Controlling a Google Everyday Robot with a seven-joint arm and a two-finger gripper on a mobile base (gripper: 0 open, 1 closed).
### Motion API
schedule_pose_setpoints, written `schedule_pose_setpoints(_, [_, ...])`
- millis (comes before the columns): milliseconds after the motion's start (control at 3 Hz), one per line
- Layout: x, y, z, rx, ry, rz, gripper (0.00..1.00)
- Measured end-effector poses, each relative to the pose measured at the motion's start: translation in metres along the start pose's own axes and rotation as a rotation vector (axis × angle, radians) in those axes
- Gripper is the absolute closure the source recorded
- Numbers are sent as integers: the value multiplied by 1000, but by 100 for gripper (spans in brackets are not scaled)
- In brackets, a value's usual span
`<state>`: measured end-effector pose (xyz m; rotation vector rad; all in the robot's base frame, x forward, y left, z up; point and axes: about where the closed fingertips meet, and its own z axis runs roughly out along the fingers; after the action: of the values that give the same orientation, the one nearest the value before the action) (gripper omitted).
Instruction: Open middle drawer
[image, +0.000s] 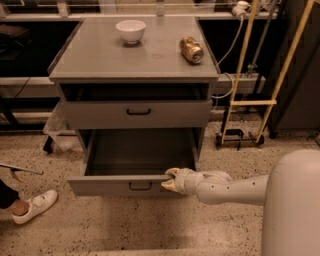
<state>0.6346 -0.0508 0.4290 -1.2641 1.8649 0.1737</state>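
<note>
middle drawer (107, 186) pulled well out, lower centre | end effector (169, 180) at its front's right end, grip: cannot tell | task looks nearly done

Cannot see the right front corner of the middle drawer (120, 186), covered by the hand (169, 180) at that end. Cannot make out the tray's back, lost in shadow. Cannot read the label of the can (191, 49) on the worktop (100, 55). Cannot follow the leg above the white shoe (34, 205), cut by the left edge.
</note>
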Motion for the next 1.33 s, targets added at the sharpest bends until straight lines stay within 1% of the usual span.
schedule_pose_setpoints(333, [-4,-1,-3,0,0,0,100])
schedule_pose_setpoints(667, [-1,16,-6,-19,-17,-13,100])
schedule_pose_setpoints(1000, [-5,14,-9,-19,-17,-13,100])
schedule_pose_setpoints(1333, [1,21,-14,-18,-25,-10,100])
